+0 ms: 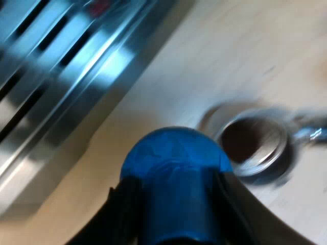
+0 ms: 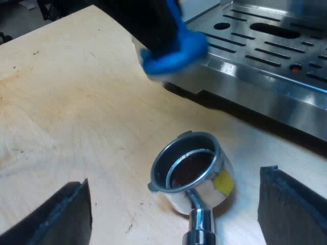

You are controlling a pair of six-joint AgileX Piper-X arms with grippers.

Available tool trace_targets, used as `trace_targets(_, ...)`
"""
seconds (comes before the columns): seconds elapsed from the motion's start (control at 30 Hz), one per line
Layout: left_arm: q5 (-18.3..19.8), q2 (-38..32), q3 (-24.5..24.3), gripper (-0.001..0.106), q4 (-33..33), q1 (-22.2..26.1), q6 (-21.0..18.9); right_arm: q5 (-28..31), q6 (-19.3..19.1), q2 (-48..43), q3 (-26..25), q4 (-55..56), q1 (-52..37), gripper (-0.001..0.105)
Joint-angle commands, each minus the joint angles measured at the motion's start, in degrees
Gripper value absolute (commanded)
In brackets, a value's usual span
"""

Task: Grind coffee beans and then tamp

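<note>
My left gripper (image 1: pixel 176 209) is shut on the blue tamper (image 1: pixel 173 163), with its dark fingers (image 1: pixel 120 214) on both sides of it. Just beyond the tamper, the metal holder (image 1: pixel 255 145) lies on the wooden table with dark ground coffee in its basket. From the right wrist view, the holder (image 2: pixel 190 166) rests on the table with its metal neck (image 2: pixel 199 222) running back between my fingers. My right gripper (image 2: pixel 173 214) is open, its fingers (image 2: pixel 56 214) wide apart. The blue tamper (image 2: pixel 173 51) hangs in the other gripper above the table, near the machine's tray edge.
The espresso machine's steel drip tray (image 2: pixel 265 51) with dark slots borders the wooden table (image 2: pixel 66 102) close to the holder. The same tray (image 1: pixel 56 66) runs past the tamper. A yellow patch (image 2: pixel 223 181) marks the holder's side.
</note>
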Motion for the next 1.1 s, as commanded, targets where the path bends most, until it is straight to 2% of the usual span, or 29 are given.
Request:
trace_targets(0.03,-0.8,-1.2,0.0,0.0,5.4,3.5,1.1,-0.1,-0.6,-0.2,-0.1,-0.5,-0.1,0.069)
trace_targets(0.3,-1.1,-2.5,6.1,0.0,2.0,12.7,0.7,-0.1,-0.6,-0.2,-0.1,-0.5,-0.1,0.069)
trace_targets(0.4,-1.1,-2.5,7.2,0.0,1.3,14.5,0.7,-0.1,-0.6,-0.2,-0.1,-0.5,-0.1,0.069)
trace_targets(0.43,-1.1,-2.5,8.9,0.0,-0.9,17.6,0.7,-0.1,-0.6,-0.2,-0.1,-0.5,-0.1,0.069)
trace_targets(0.53,-1.1,-2.5,10.3,0.0,-3.1,19.8,0.7,-0.1,-0.6,-0.2,-0.1,-0.5,-0.1,0.069)
trace_targets(0.77,-1.8,-2.5,13.7,0.0,-8.2,20.2,0.5,-0.1,-0.5,-0.2,-0.1,-0.5,-0.1,0.069)
trace_targets(0.87,-3.1,-2.5,15.0,0.0,-9.1,20.2,-0.7,-0.1,-0.5,-0.2,-0.1,-0.5,-0.1,0.069)
trace_targets(1.1,-3.1,-1.6,15.9,0.0,-9.6,20.2,-0.7,-0.1,-0.2,-0.2,-0.1,-0.5,-0.1,0.069)
